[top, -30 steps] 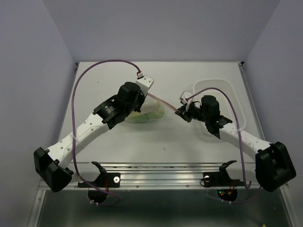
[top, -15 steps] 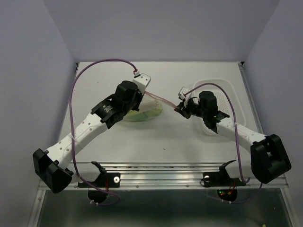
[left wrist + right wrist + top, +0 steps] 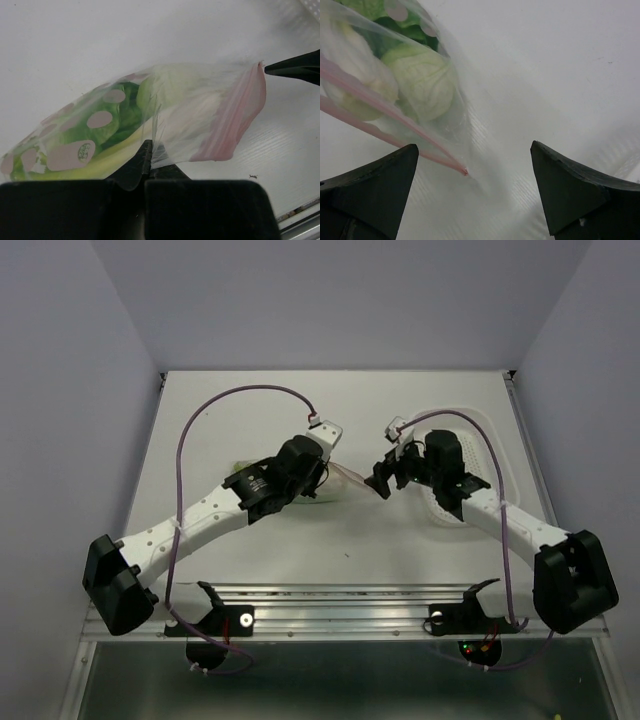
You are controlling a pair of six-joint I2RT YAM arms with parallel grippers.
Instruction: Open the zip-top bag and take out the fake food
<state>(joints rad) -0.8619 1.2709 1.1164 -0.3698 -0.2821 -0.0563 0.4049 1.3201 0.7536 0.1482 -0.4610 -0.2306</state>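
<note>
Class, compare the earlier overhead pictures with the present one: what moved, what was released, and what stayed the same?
The right tool opened, letting go of the zip-top bag. The left tool, gripping the bag, swung to the right and nearer. The fake food stayed inside.

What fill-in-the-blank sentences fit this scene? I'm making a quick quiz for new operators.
1. The left claw is shut on the zip-top bag, while the right claw is ___.
2. The fake food lies ___ the bag.
3. The white basket sits on the ___ arm's side of the table.
Missing words: open; inside; right.
</note>
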